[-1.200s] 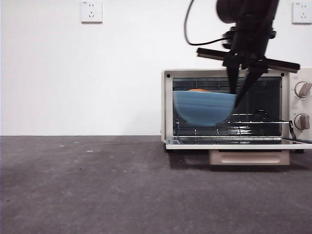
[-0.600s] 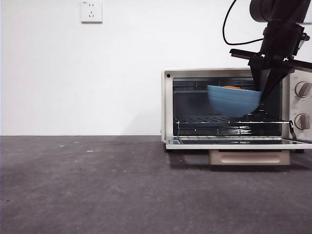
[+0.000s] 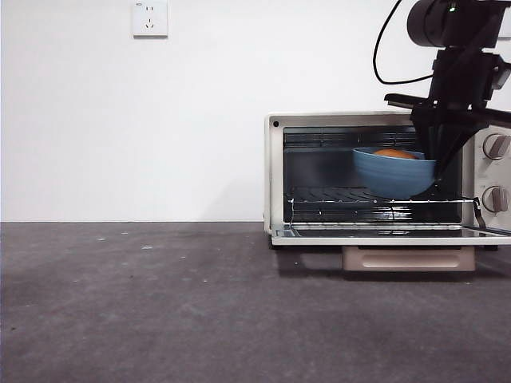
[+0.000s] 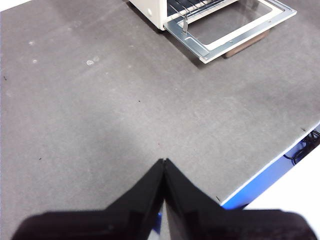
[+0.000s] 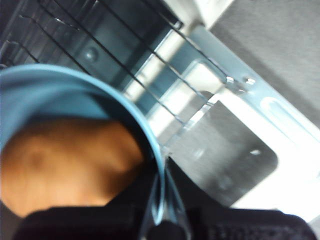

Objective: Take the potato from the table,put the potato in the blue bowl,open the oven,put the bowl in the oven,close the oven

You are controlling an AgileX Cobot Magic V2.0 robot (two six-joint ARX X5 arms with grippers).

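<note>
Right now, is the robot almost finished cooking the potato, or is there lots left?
Mostly done. The potato already sits in the blue bowl, and the oven door hangs open. In hand: the right gripper, jaws pinching the bowl's rim, holds it inside the oven above the wire rack. Left: set the bowl down, let go, and close the door. The left gripper waits over the table.

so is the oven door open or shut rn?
Open. The oven door lies folded down flat, rack exposed; the right tool holds the blue bowl in the opening.
</note>
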